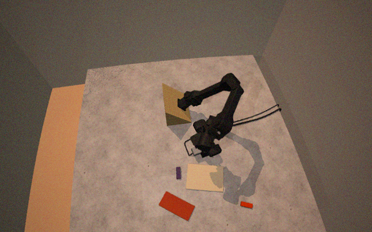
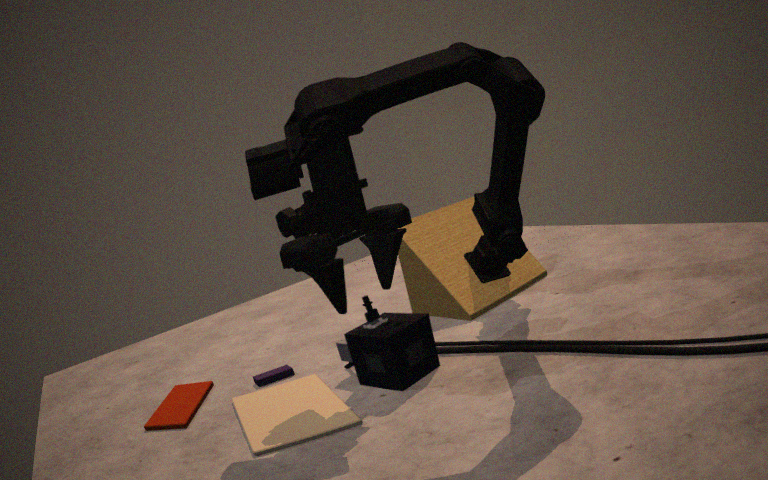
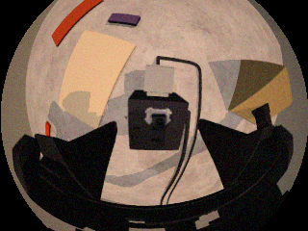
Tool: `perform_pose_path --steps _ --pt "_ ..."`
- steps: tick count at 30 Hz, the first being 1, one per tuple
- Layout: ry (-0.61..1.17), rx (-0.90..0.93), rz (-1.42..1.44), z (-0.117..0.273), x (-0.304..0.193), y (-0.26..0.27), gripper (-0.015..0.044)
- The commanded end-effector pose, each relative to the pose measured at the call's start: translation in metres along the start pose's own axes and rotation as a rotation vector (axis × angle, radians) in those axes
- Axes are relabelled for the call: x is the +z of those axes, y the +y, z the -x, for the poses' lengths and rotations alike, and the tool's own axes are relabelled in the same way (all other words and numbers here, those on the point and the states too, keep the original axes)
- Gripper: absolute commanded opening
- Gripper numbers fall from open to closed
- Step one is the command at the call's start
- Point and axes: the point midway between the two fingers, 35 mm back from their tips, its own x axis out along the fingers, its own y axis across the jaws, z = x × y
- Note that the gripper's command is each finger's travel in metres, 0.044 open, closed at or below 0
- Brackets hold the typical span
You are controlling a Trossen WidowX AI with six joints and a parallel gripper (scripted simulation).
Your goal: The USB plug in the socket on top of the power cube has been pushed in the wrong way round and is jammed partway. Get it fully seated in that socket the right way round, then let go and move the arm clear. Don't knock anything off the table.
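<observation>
A black power cube (image 2: 391, 353) (image 3: 158, 138) stands on the table near the middle. A small black USB plug (image 2: 370, 309) (image 3: 157, 115) sticks upright out of the socket on the cube's top. My gripper (image 2: 364, 296) (image 3: 159, 124) is open and empty. It points straight down, and its fingertips hang a little above the plug, one on each side of it. In the top view the arm's wrist (image 1: 204, 140) covers the cube and plug.
A tan wedge (image 1: 174, 104) (image 2: 447, 254) (image 3: 264, 90) lies behind the cube by the arm's base. A cream tile (image 1: 199, 177) (image 2: 283, 407), a purple block (image 1: 178, 172) (image 2: 273, 374), a red tile (image 1: 176, 205) (image 2: 178, 404) and a small red block (image 1: 246, 204) lie in front. Two black cables (image 2: 594, 345) run right from the cube.
</observation>
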Motion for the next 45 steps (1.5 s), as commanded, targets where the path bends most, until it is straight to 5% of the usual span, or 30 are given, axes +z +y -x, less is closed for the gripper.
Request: perform_pose_path --steps 1,14,45 --pt "0.000 0.001 0.000 0.0002 0.0000 0.0002 0.0361" --pt "0.000 0.001 0.000 0.0002 0.0000 0.0002 0.0020" --pt "0.000 0.000 0.000 0.0077 0.0001 0.0000 0.0000"
